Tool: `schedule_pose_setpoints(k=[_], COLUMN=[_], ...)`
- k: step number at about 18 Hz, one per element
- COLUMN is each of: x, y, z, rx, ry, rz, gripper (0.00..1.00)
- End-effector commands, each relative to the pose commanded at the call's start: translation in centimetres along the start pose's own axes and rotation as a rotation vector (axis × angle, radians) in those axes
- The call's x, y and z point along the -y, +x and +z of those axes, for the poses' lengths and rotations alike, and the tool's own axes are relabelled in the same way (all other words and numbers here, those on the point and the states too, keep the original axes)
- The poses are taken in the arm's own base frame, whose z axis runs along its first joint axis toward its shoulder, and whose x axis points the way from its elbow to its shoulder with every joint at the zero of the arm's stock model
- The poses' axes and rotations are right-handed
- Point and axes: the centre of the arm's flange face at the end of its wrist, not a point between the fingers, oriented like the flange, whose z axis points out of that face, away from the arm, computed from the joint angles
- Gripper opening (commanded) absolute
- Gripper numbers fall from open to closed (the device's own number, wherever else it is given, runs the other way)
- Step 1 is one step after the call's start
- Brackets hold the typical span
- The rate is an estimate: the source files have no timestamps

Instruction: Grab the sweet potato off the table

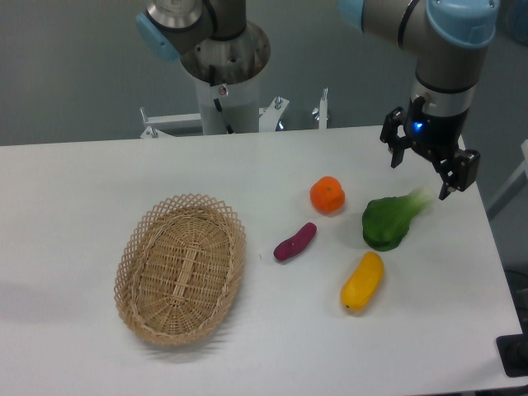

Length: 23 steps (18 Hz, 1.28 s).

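The sweet potato (294,242), slim and purple-magenta, lies flat on the white table (74,173) just right of centre, angled up to the right. My gripper (422,174) hangs open in the air at the far right, well apart from the sweet potato, above and to the right of it. Nothing sits between its fingers.
An orange fruit (327,195) sits just up-right of the sweet potato. A leafy green vegetable (389,219) lies below the gripper, and a yellow oblong vegetable (362,281) lies in front of it. An oval wicker basket (181,266) stands at the left.
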Motion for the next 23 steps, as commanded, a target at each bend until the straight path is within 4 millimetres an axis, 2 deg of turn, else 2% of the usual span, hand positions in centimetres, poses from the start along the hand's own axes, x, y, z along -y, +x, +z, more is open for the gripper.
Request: schedule_pose_setpoints(k=[6,9,19,21,23], x=[-0.2,-0.4,0.4,1.1,2.9], y=[0.3,0.7,1.1,1.2,1.4], z=[0.6,1.6,0.3,0.9,2.7], rx=[-0.013,-0.031,0.0,-0.012,-0.052], ry=[0.006,0.011,0.016,0.033,0.105], rz=[-0.002,-0.008,-0.066,-0.1,-0.17], gripper=[1.0,1.0,1.0,1.0,1.0])
